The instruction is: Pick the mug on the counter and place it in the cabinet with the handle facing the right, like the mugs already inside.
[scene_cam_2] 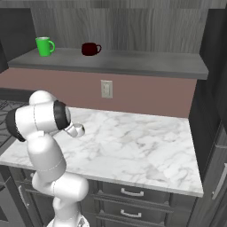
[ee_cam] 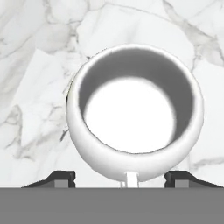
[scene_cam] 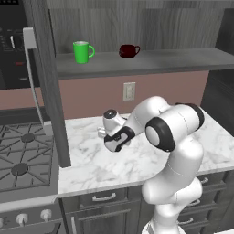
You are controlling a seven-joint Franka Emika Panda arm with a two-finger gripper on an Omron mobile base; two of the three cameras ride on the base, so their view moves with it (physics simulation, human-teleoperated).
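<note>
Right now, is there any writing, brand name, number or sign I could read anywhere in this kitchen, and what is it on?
None can be read.
Stove panel: pale marks, too blurred to read.
White mug, green mug, dark red mug, wall outlet: no readable text or emblem visible.

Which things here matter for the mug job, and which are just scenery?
Job:
white mug
gripper, straddling it
counter
cabinet shelf
green mug and red mug, handle reference

Scenery:
stove
wall outlet
drawers
</note>
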